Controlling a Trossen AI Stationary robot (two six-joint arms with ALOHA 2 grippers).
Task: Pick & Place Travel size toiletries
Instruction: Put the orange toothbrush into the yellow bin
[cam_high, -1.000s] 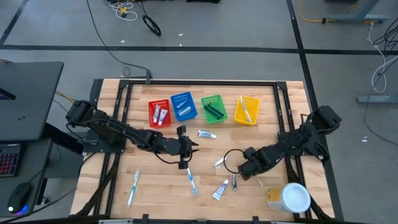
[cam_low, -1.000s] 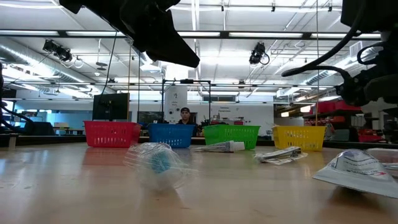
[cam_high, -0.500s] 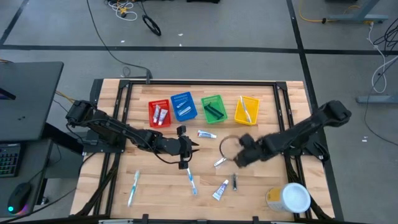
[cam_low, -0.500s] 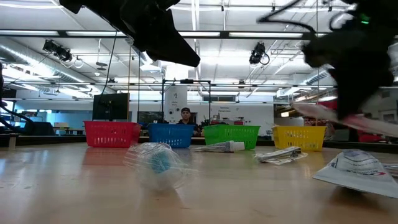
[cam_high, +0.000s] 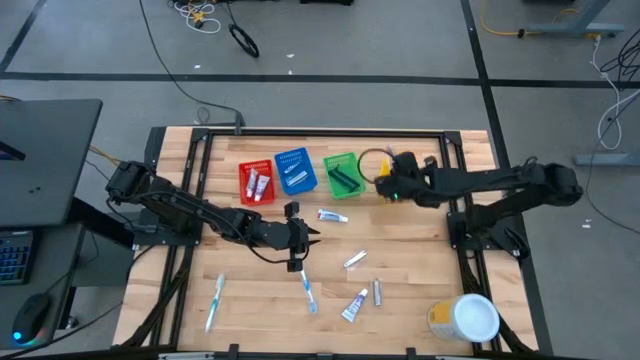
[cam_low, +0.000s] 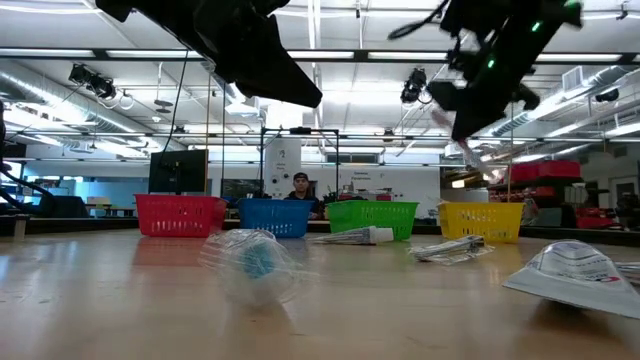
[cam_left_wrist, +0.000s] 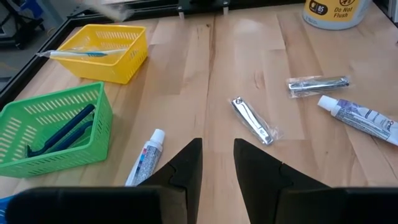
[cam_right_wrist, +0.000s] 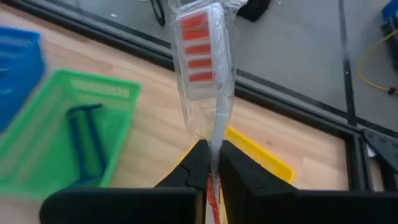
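My right gripper (cam_high: 386, 186) hangs over the yellow bin (cam_left_wrist: 118, 59) at the far right, shut on a toothbrush with red bristles in a clear wrapper (cam_right_wrist: 200, 56). My left gripper (cam_high: 312, 238) waits above the table's middle, open and holding nothing (cam_left_wrist: 217, 163). Lying flat on the wood are a toothpaste tube (cam_high: 333, 215), a wrapped item (cam_high: 354, 260), another wrapped item (cam_high: 377, 291), a second tube (cam_high: 354, 305) and two toothbrushes (cam_high: 308, 290) (cam_high: 214, 302). A toothbrush lies across the yellow bin (cam_left_wrist: 81, 54). Dark blue razors sit in the green bin (cam_left_wrist: 59, 127). My right gripper pinches the wrapped toothbrush by its handle (cam_right_wrist: 217, 134) between the two fingers. The bristle head (cam_right_wrist: 198, 43) sticks out past the fingertips. The toothbrush is lifted clear, above the yellow bin's rim (cam_right_wrist: 261, 157), with the fingers slanting down.
Red (cam_high: 256, 182), blue (cam_high: 294, 171) and green (cam_high: 345, 173) bins stand in a row along the far side, left of the yellow one. A white-lidded yellow tub (cam_high: 465, 318) stands at the near right corner. A person shows in the room beyond (cam_low: 297, 186).
My right gripper has risen from the near right part of the table and swung toward the far edge, turning as it went. It now hangs over the yellow bin, with the wrapped toothbrush lifted clear in it.
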